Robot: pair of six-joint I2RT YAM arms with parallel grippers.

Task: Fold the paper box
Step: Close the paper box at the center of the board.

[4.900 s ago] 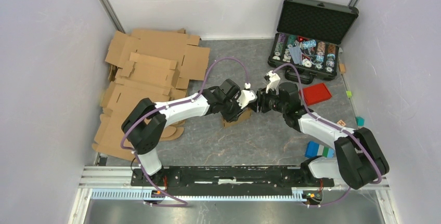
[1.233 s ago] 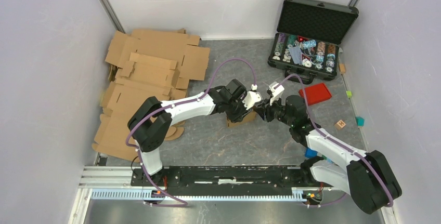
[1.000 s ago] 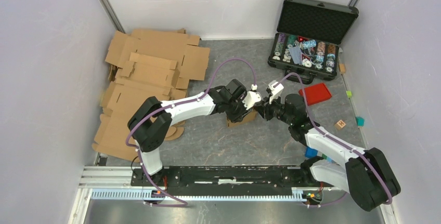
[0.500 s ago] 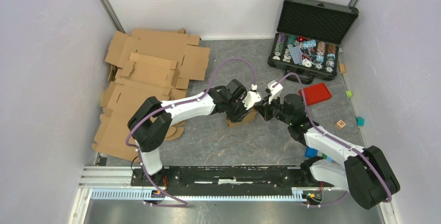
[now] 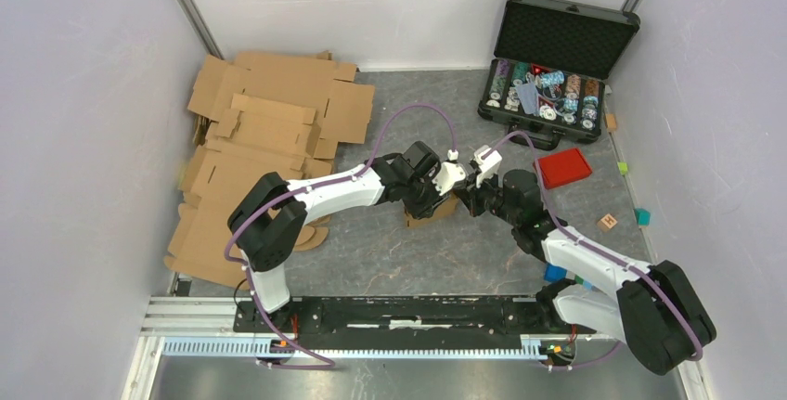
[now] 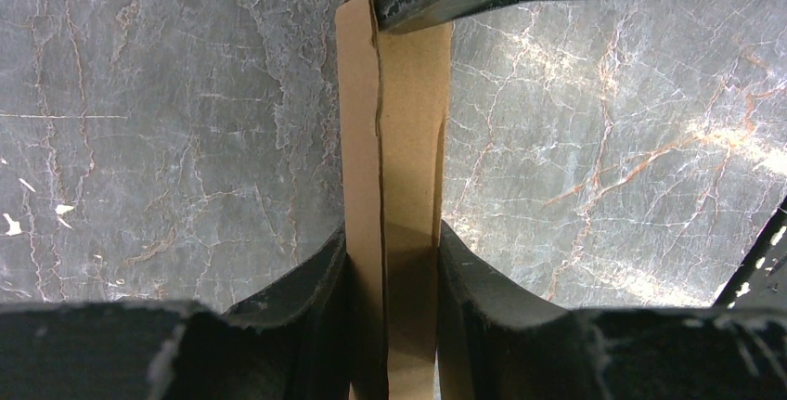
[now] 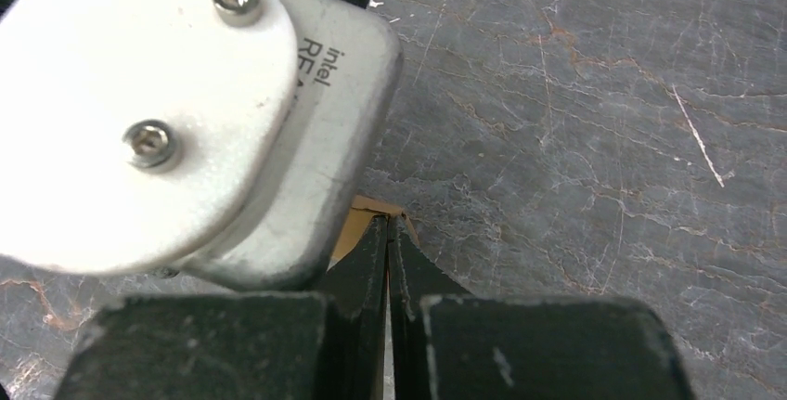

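The left pincer was grasping the paper box in the middle of the grey surface; the right pincer was clenched tight at the box's edge.

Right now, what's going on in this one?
Both arms meet over the middle of the table, working on the small paper box. The left pincer clamps the cardboard between its fingers. The right pincer is shut at the box's far end, beside a corner of it; whether it pinches a flap cannot be told. The box does not look fully folded yet.
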